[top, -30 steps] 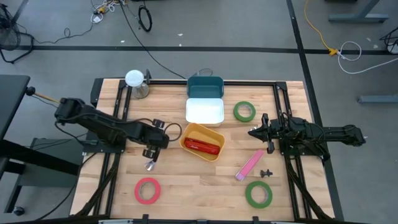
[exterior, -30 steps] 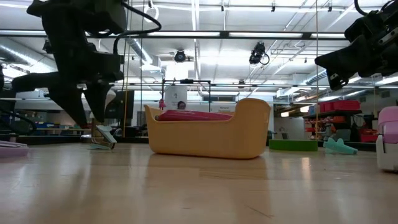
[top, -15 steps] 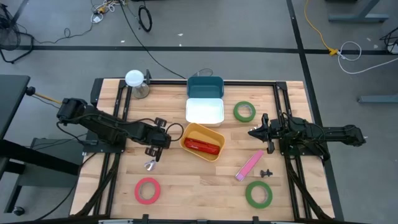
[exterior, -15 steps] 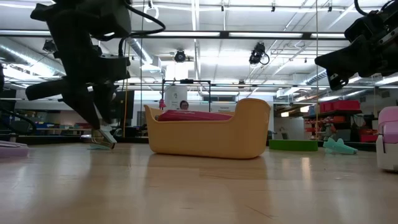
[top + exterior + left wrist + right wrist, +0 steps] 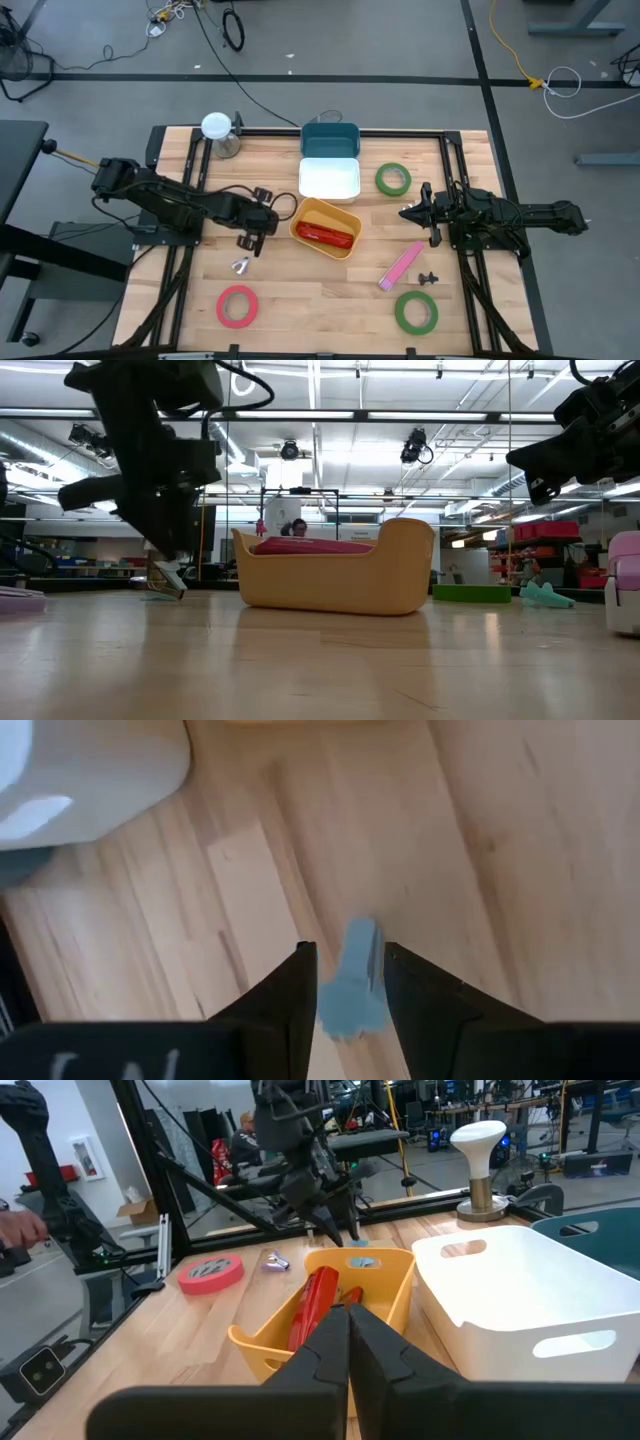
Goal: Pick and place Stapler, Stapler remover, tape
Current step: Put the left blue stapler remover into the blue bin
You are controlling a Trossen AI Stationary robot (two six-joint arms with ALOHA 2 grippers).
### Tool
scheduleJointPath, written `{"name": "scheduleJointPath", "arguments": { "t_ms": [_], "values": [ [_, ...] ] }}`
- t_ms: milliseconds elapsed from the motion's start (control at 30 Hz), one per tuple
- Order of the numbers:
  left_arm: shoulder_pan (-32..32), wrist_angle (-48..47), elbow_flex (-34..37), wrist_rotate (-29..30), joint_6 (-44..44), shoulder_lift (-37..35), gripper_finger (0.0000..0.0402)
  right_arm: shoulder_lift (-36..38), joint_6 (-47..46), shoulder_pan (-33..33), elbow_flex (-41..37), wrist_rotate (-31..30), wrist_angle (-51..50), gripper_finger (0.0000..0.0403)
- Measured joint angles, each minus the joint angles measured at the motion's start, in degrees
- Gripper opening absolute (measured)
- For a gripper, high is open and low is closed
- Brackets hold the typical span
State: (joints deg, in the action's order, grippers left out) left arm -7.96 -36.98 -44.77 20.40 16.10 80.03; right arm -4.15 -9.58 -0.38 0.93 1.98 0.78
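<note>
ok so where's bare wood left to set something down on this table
Free: the near strip between the red tape roll and the near green tape roll, and the stretch between the yellow bin and that strip. Crowded: the far middle, where the white bin, teal bin and far green tape roll cluster.

A wooden table (image 5: 280, 285) carries a yellow bin (image 5: 325, 227) at centre, white bin (image 5: 329, 179) at twelve, red tape (image 5: 237, 306) at seven, green tapes (image 5: 393, 179) (image 5: 415, 312) at two and five.
</note>
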Motion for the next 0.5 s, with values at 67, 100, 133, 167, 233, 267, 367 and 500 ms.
{"name": "scheduleJointPath", "arguments": {
  "t_ms": [67,100,133,167,233,267,367,500],
  "values": [
    [1.17,0.01,-0.78,-3.32,0.06,0.00,0.0122,0.00,0.00,0.00,-0.02,0.00,0.00,0.0007],
    [1.93,0.14,-1.08,-5.69,0.06,0.00,0.0122,-0.01,0.00,0.00,0.00,0.00,0.00,0.0007],
    [2.79,0.14,-1.26,-8.19,0.04,0.00,0.0125,0.00,0.00,0.01,0.00,0.00,0.00,0.0007],
    [3.63,0.02,-1.34,-10.45,0.06,0.00,0.0129,-0.01,0.00,0.02,0.00,0.00,0.00,0.0007],
    [5.47,-0.19,-1.42,-14.19,0.95,0.00,0.0145,-0.01,0.00,0.00,-0.02,0.00,0.00,0.0007],
    [6.23,-0.31,-1.42,-15.11,1.58,0.00,0.0156,-0.01,0.00,0.01,0.00,0.00,0.00,0.0007],
    [8.00,-0.99,-1.42,-15.25,3.72,0.00,0.0191,0.01,0.00,0.00,-0.02,0.00,0.00,0.0007],
    [9.64,-2.87,-2.24,-15.20,6.96,0.00,0.0230,0.01,0.00,0.02,0.00,0.00,0.00,0.0007]
  ]
}}
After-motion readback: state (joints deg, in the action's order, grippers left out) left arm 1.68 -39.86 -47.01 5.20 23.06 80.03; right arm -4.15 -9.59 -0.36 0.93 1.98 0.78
